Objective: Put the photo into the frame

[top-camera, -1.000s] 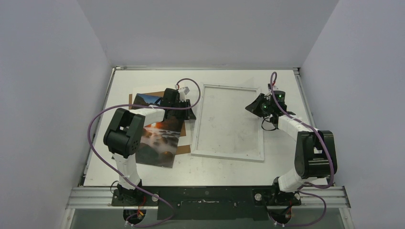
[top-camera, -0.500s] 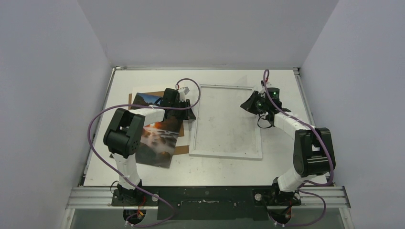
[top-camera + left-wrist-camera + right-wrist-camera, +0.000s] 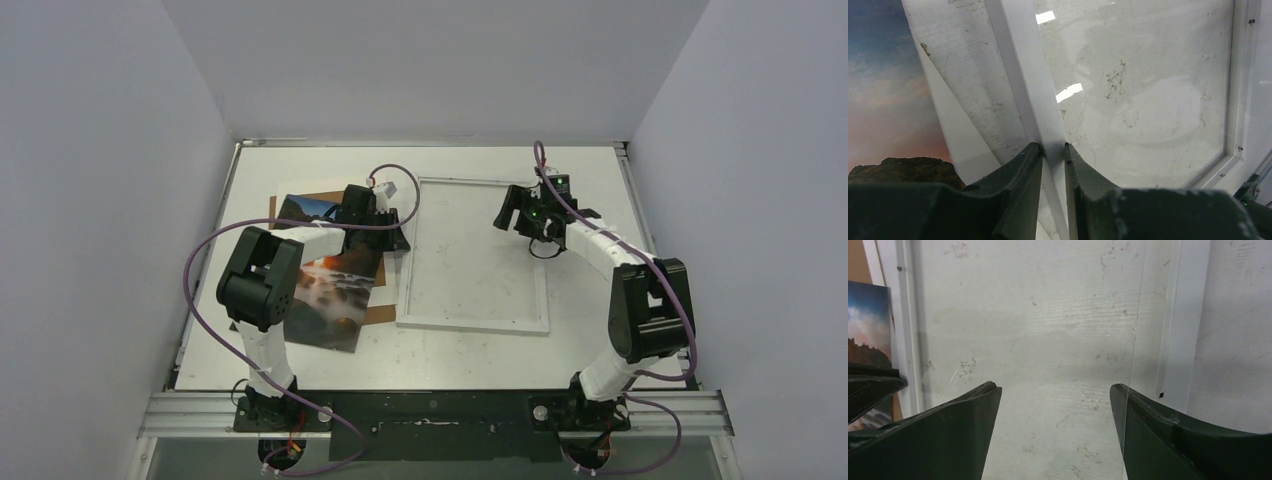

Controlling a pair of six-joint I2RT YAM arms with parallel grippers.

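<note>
The photo is lying just left of the frame, lengthwise near-to-far, by the left jaws clenching the frame's left edge, while the right jaws are gaping, empty.

I read the frame as smooth white moulding around a glossy, smudged clear pane. The photo, at far left, looks satiny paper. The table is matt, scuffed white.

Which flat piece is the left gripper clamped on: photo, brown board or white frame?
The white frame: the left gripper pinches its left rail. The photo lies further left, on the brown board.
</note>
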